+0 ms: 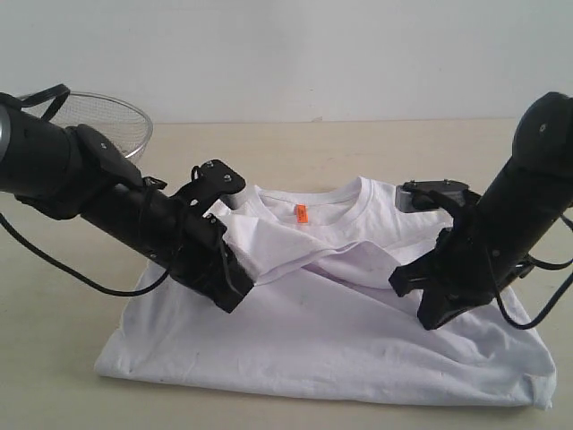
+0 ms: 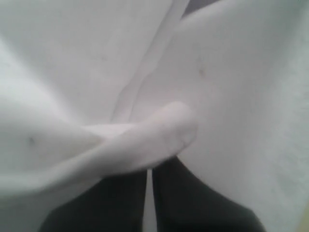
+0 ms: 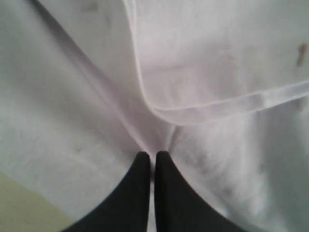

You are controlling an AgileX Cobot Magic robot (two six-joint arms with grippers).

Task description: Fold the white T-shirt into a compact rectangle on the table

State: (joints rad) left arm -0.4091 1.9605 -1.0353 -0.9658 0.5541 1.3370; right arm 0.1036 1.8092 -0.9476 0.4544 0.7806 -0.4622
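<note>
The white T-shirt [image 1: 331,331] lies spread on the table [image 1: 313,143], collar at the far side with the orange neck tag [image 1: 301,213] showing. No lettering shows. Both sleeves are drawn in over the chest. My left gripper [image 1: 240,291] is shut on a bunched fold of the left sleeve; in the left wrist view the cloth [image 2: 159,135] humps over the fingertips of that gripper [image 2: 148,170]. Over the right shoulder, my right gripper [image 1: 416,300] is shut on shirt fabric. Creases run into its tips in the right wrist view [image 3: 153,153], below a hemmed edge [image 3: 217,104].
A round wire-mesh basket [image 1: 116,121] stands at the back left of the table, behind the left arm. A black cable [image 1: 63,264] loops over the table on the left. Bare table surrounds the shirt, and a white wall stands behind.
</note>
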